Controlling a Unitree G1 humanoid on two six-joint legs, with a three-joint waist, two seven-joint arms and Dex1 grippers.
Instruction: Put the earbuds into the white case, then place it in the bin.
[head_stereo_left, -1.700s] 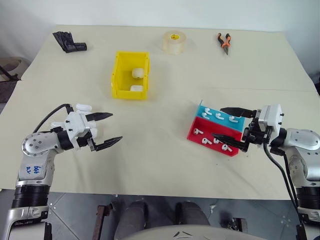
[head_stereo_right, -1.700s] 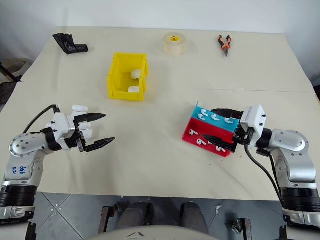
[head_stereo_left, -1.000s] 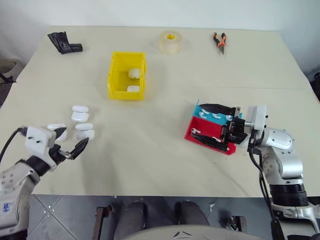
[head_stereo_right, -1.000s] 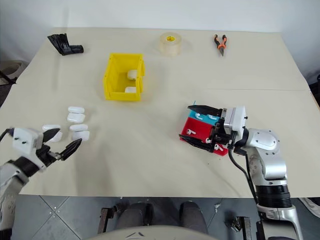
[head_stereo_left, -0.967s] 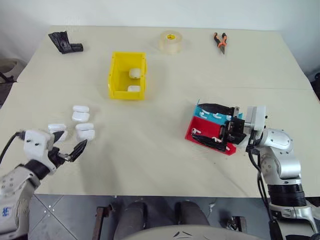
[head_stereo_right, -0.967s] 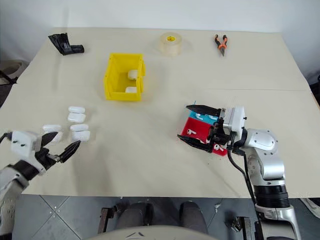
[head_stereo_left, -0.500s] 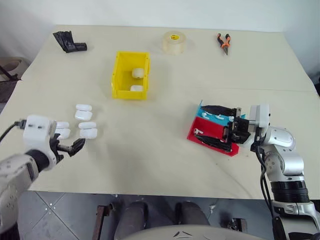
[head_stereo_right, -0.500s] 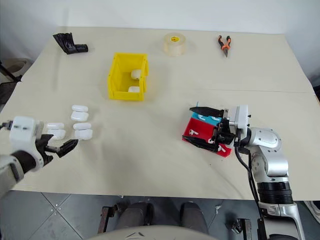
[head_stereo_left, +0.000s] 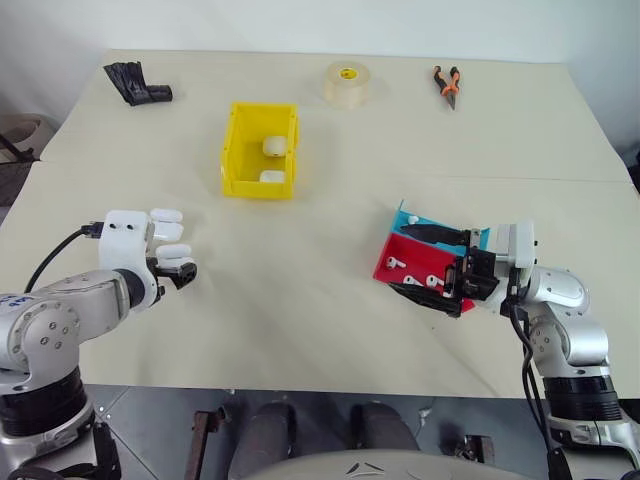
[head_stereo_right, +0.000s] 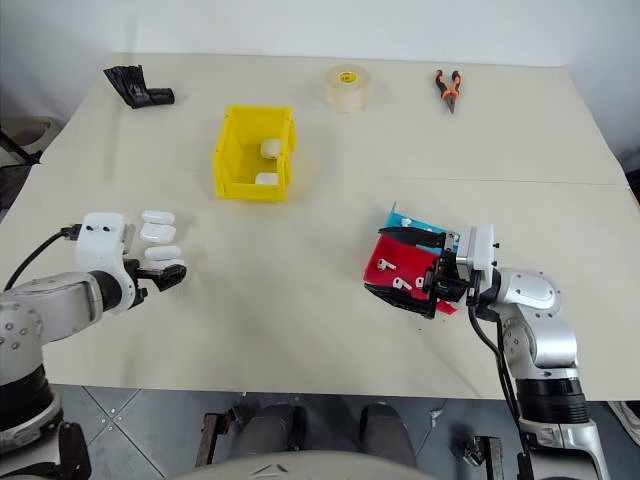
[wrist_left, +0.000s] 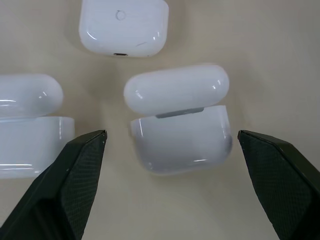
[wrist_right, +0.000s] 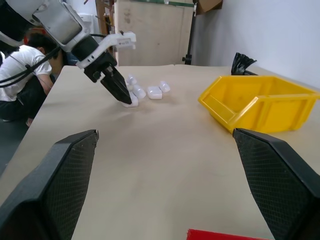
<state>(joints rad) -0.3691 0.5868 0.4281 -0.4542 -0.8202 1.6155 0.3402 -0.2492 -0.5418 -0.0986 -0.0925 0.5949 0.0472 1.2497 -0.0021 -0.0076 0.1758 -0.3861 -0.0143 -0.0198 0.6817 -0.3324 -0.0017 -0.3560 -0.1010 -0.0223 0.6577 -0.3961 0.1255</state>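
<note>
Tabletop (head_stereo_left: 320, 300): left claw (wrist_left: 170, 145) straddles white case (wrist_left: 182, 137).

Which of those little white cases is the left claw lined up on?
The white case centred between the open left gripper's fingers, its lid wide open; the others sit off to the side.

No readable words or numbers anywhere; the blue handwriting on the left arm (head_stereo_left: 12, 300) is too small to make out.

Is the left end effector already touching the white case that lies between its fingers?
Apart. In the left wrist view, bare table shows on each side between the white case and the open left end effector fingers.
</note>
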